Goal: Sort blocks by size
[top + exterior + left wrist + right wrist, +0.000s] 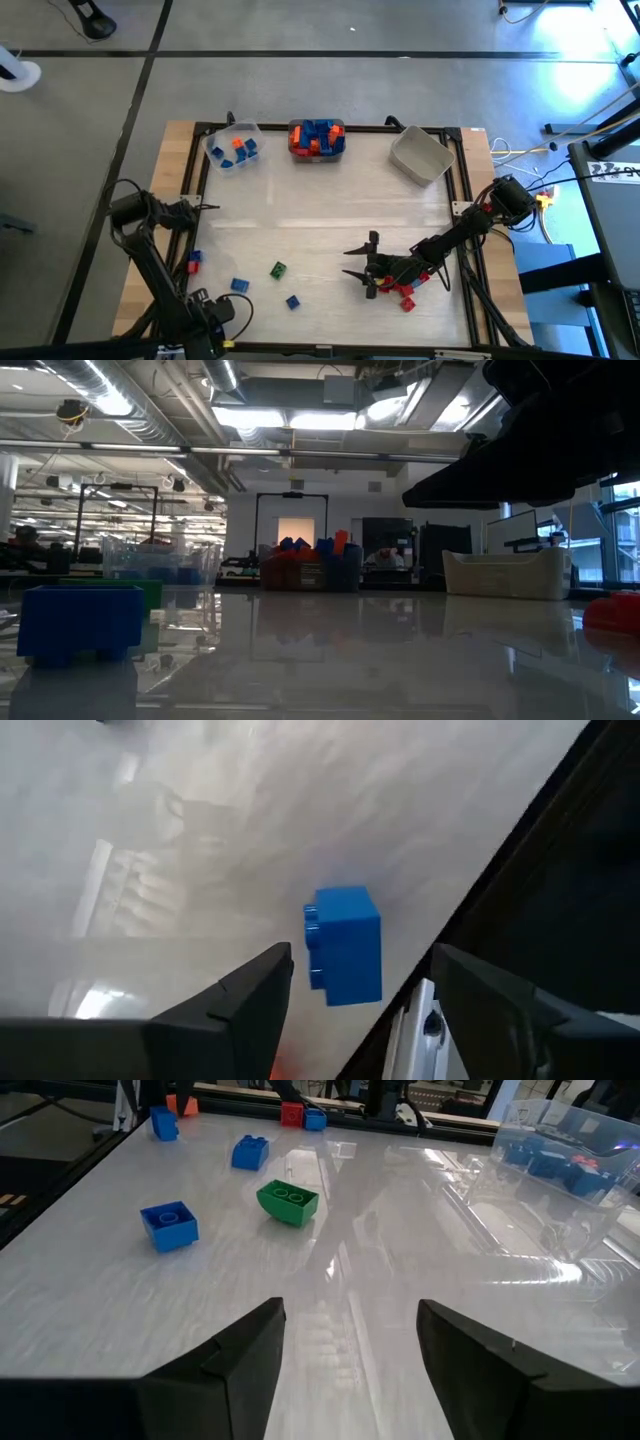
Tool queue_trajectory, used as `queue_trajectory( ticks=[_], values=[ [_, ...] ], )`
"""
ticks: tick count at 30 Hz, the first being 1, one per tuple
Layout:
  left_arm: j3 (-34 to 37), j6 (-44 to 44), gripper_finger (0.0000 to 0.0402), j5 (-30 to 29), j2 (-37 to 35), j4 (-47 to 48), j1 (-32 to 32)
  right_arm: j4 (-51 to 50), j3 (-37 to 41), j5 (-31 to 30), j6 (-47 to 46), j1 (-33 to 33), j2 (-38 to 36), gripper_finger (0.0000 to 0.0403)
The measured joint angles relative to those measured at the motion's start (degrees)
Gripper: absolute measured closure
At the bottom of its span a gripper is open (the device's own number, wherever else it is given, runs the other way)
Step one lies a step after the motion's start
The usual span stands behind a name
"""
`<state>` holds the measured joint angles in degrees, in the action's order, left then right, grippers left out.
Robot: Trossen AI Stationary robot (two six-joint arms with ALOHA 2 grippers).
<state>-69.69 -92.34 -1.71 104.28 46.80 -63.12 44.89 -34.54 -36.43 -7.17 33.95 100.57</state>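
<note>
Pale table [320,215] from above: the left gripper [207,207] hangs near the left rail while the right gripper [366,262] stretches low across the table, red blocks [403,293] just behind it, and three bins [420,155] sit well ahead. Past the left gripper's own fingers [250,1005], spread wide and empty, a blue block [345,945] lies on the table just ahead between them, so I'd call this a pick lining up: drop and close. The right wrist view shows fingers [235,1355] parted on nothing, a green block [288,1201] and blue blocks [169,1224] well ahead.

Clear bin [233,146], darker bin [317,139], grey bin [421,155] along the far table edge [330,215], cables [515,152] perhaps beyond.
</note>
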Motion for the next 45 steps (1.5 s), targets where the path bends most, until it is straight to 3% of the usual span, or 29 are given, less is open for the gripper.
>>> queue_trajectory(
  ticks=[15,28,36,45],
  values=[
    [0.0,-0.3,0.0182,-1.5,4.7,0.7,-0.6,0.0,0.0,0.0,0.0,0.0,0.0,0.0173],
    [0.0,7.4,0.0323,-1.3,4.0,1.0,2.7,0.0,0.0,-0.3,0.0,0.0,0.0,0.0173],
    [-0.1,25.2,0.0311,-12.0,-4.6,6.1,12.5,0.3,0.0,-1.1,0.2,-0.3,0.0,0.0173],
    [-0.1,42.6,0.0319,-33.8,-16.8,13.7,25.3,0.2,0.0,-1.5,0.1,-1.0,0.0,0.0173]
  ],
)
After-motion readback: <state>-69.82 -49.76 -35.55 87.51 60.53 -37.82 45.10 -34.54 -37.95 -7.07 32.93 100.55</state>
